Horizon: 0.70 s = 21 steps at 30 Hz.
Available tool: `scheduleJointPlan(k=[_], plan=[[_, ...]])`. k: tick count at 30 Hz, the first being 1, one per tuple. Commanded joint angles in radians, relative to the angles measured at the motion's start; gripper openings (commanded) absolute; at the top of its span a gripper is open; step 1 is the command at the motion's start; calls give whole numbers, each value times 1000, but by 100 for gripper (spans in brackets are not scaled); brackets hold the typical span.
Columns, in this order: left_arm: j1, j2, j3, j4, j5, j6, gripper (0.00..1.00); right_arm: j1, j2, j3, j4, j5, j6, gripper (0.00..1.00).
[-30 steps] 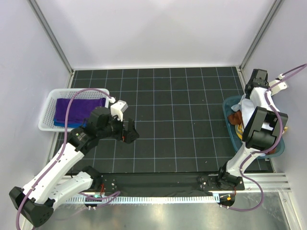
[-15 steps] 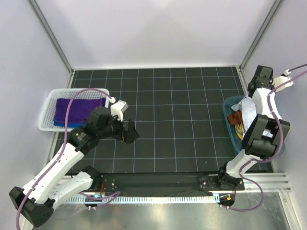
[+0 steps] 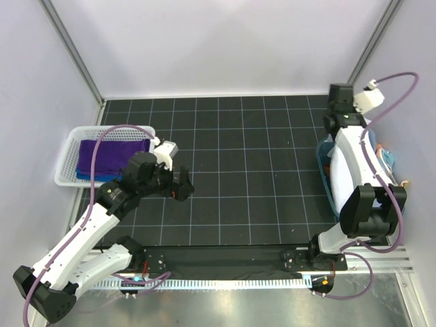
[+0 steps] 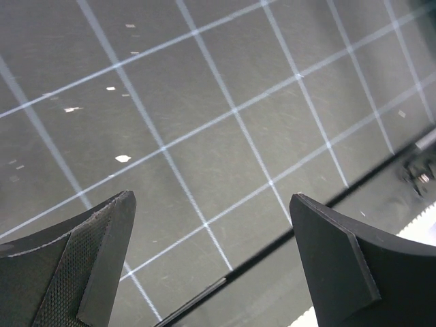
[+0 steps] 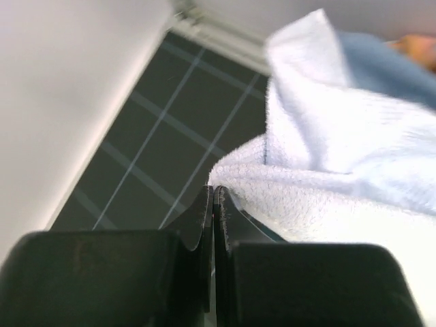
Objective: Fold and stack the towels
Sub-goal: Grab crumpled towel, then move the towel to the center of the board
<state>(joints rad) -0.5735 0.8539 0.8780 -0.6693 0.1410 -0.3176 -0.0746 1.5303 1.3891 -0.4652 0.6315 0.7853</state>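
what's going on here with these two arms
The right gripper is shut on an edge of the white towel, holding it up by the blue bin at the table's right side. The left gripper hangs open over the black mat, holding nothing. A purple towel lies folded in the white basket on the left.

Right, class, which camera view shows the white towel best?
The right wrist view: the white towel fills much of the frame, one edge pinched in the shut right gripper. From the top external view the right arm mostly hides it; the left wrist view shows none of it.
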Motion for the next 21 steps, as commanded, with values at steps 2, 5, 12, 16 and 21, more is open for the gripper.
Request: scheduleJointPlan(k=[2,5,12,16,21], plan=[[46,-10,38,-9,-129,-38,100,214,-41,88,45,52,11,1],[83,13,56,-1,-132,-60,100,382,-1,139,54,65,-3,1],[190,62,93,2,-159,-80,100,709,103,119,126,28,-24,1],[228,77,98,13,-158,-104,100,844,140,42,158,-19,-38,1],[230,86,30,86,-115,-207,100,968,113,-177,203,-165,-6,1]])
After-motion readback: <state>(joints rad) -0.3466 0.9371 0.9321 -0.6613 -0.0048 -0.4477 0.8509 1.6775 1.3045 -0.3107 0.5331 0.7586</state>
